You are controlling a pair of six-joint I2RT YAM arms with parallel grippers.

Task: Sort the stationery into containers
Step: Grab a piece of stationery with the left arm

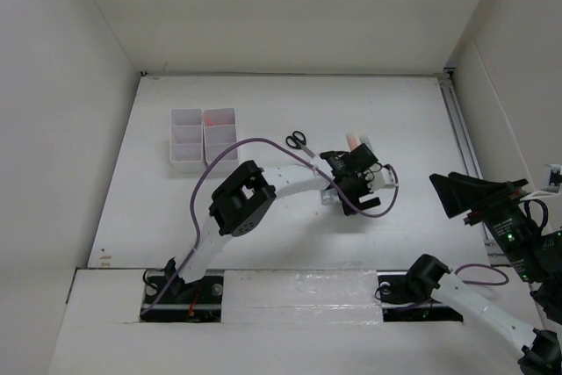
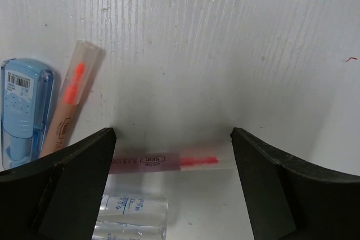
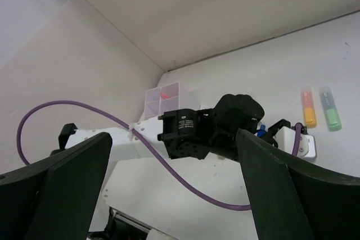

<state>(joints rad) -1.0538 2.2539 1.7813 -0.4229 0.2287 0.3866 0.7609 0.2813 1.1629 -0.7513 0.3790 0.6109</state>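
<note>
- Spread wide, gripping nothing: left gripper point(image 2: 173, 136), one finger either side of a thin red-pink translucent pen point(image 2: 169, 161) flat on the white table point(image 2: 225, 37).
- At 10 o'clock from that pen: a tilted peach pen point(image 2: 70, 102) just beside a pale blue plastic case point(image 2: 25, 111).
- At 6 o'clock: a clear labelled bottle point(image 2: 132, 214).
- Wide open too, empty: right gripper point(image 3: 172, 139).
- From above, at the left gripper's 9 o'clock: a white translucent six-compartment organizer point(image 1: 204, 136), well apart, with small black-handled scissors point(image 1: 297, 139) between.
</note>
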